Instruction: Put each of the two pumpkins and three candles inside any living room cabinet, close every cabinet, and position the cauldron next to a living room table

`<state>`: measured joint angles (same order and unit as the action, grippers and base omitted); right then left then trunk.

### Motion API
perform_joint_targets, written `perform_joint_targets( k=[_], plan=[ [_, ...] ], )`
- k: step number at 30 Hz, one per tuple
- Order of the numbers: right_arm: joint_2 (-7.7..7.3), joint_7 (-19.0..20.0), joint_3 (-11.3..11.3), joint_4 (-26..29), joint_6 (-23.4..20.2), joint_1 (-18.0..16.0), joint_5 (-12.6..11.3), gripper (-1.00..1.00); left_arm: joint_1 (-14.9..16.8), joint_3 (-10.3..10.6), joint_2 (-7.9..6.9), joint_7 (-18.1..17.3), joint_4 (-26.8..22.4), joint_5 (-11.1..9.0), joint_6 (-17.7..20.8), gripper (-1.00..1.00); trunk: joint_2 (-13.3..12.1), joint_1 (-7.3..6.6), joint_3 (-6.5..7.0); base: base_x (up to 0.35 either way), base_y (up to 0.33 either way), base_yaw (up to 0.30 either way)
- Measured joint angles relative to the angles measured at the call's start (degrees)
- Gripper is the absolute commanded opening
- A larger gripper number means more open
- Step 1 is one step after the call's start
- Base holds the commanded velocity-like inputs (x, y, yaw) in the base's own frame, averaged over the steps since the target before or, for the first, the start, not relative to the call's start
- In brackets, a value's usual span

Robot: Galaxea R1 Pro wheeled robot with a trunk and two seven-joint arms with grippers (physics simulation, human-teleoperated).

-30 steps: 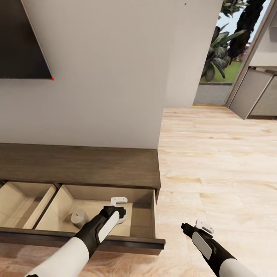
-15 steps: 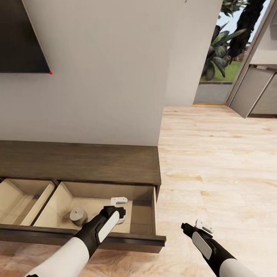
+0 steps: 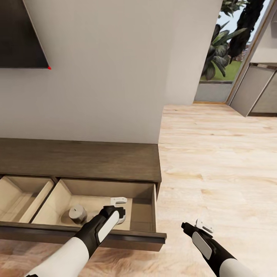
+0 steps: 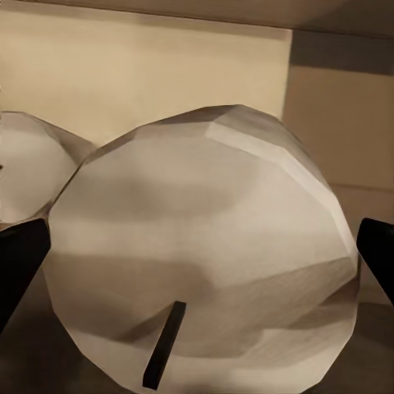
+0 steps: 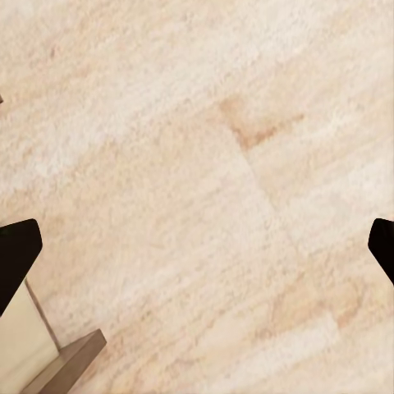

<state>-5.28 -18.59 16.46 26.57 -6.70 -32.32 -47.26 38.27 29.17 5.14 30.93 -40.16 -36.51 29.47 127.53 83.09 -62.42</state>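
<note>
We saw the left gripper (image 3: 120, 215) spread apart around a cream-white stubby candle (image 4: 205, 263) inside the dark brown wood cabinet (image 3: 77, 161) drawer at lower left, right gripper (image 3: 202, 227) apart over the light plank floor (image 3: 215, 161).

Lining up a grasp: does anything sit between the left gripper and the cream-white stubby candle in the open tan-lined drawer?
Nothing visible does. The cream-white stubby candle sits straight ahead of the open left gripper, inside the tan-lined drawer; a second stubby candle lies off to one side.
</note>
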Motion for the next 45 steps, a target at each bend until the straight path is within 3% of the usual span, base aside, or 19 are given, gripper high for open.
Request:
perform_joint_targets(
  k=[19,20,34,45],
  plan=[
    [0.0,0.0,0.0,0.0,0.0,0.0,0.0,1.0,0.0,-0.4,-0.08,0.1,0.0,-0.1,0.0,-1.0,0.0,0.0,0.0,0.071,0.0,0.0],
    [0.0,0.0,0.0,0.0,0.0,0.0,0.0,1.0,0.0,-0.4,-0.09,0.1,0.0,-0.1,0.0,1.0,0.0,0.0,0.0,0.016,0.0,0.0],
    [0.0,0.0,0.0,0.0,0.0,0.0,0.0,1.0,0.0,-0.4,-0.09,0.2,0.0,-0.1,0.0,1.0,0.0,0.0,0.0,0.001,0.0,0.0],
    [0.0,0.0,0.0,-0.1,0.0,0.0,0.0,1.0,0.0,-0.6,0.12,0.1,-0.4,-0.5,0.6,1.0,-4.4,-2.41,1.97,0.0,0.0,0.0]
  ],
)
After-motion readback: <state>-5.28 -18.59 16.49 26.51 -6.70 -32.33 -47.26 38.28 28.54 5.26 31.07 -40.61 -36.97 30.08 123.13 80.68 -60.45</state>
